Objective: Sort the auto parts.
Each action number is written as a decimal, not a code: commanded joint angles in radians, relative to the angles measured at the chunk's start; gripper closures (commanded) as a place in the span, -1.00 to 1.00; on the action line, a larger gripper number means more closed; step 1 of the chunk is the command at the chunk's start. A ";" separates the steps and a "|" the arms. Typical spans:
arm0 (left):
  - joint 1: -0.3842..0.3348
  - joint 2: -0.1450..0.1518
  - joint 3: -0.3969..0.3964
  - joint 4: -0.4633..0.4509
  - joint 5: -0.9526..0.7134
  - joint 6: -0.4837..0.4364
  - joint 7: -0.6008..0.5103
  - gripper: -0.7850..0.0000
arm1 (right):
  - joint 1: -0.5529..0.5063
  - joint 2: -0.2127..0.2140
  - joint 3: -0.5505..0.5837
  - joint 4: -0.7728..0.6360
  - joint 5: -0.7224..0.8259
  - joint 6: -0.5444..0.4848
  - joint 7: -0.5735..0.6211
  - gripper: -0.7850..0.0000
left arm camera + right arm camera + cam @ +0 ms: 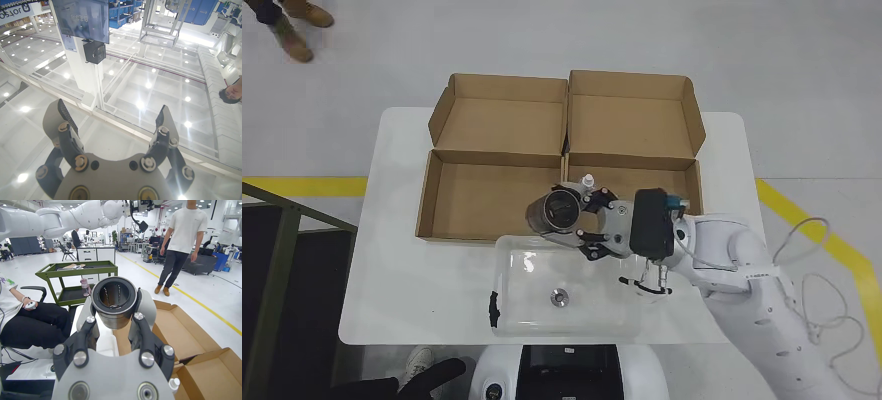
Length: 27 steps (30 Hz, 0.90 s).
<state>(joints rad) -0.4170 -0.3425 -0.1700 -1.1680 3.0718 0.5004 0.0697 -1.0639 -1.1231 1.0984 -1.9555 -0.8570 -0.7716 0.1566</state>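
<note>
My right gripper (577, 215) is shut on a hollow steel cylinder (560, 210) with ball tracks inside. It holds the cylinder above the front edge of the left cardboard box (467, 195), just behind the clear bin (522, 262). In the right wrist view the cylinder (114, 302) sits between the two fingers (145, 306), its open end facing up toward the wrist camera. A small round metal part (559, 296) lies on the bin's floor. My left gripper (113, 115) points up at the ceiling, open and holding nothing.
Two open cardboard boxes stand side by side at the back of the white table, the right box (627, 130) holding a small white bottle (587, 181). A black piece (493, 308) sits at the bin's left end. A green cart (75, 272) stands beyond the table.
</note>
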 commanded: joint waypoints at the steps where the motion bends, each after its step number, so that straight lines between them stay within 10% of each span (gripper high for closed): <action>1: 0.000 0.000 0.000 0.000 0.000 0.000 0.000 -1.00 | 0.003 -0.001 -0.003 0.006 -0.001 -0.001 -0.004 1.00; 27: 0.000 0.000 0.000 0.000 0.000 0.000 0.000 -1.00 | 0.340 -0.121 -0.379 0.357 -0.082 0.195 0.204 1.00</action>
<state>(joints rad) -0.4170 -0.3425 -0.1700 -1.1680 3.0718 0.5004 0.0697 -0.7376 -1.2383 0.7326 -1.6186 -0.9414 -0.5808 0.3590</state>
